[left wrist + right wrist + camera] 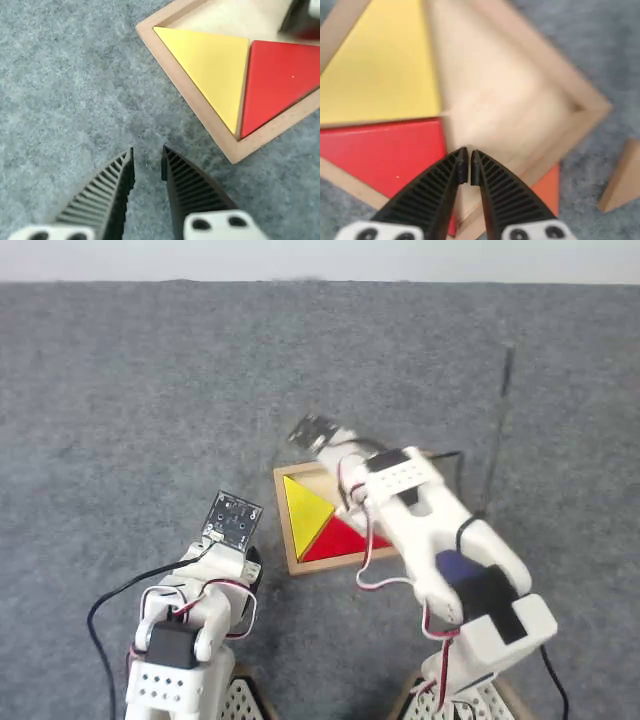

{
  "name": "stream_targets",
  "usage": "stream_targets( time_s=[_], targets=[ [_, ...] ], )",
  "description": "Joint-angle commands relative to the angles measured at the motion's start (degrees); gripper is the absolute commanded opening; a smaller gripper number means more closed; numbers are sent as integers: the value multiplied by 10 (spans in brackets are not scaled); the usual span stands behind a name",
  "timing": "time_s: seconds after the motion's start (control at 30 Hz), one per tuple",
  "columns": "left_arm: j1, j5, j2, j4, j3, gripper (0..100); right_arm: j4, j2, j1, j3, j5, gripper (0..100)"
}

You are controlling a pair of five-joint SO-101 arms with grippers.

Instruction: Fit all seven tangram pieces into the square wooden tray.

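Tray (pixel 195 95), square and wooden, lies on the grey carpet with the yellow triangle (pixel 212 65) and the red triangle (pixel 280 85) seated edge to edge in one half; the rest of its floor is bare. An orange piece (pixel 549 192) lies outside, just beside the tray wall, close under the right gripper (pixel 469 162), whose jaws are pressed together on nothing visible. A plain wooden piece (pixel 620 180) sits farther out. The left gripper (pixel 147 157), slightly spread and empty, hovers off the yellow-side corner, so the right arm looks nearer to both loose pieces.
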Motion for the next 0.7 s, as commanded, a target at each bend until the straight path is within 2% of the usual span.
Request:
stream_targets(
  time_s=[0.0, 0.4, 0.67],
  targets=[
    [1, 4, -1, 3, -4, 88, -10, -12, -32, 4, -7, 20],
    [1, 4, -1, 3, -4, 88, 19, -22, 5, 29, -34, 19],
    [1, 4, -1, 3, -4, 88, -44, -156, -8, 170, -35, 20]
  ],
)
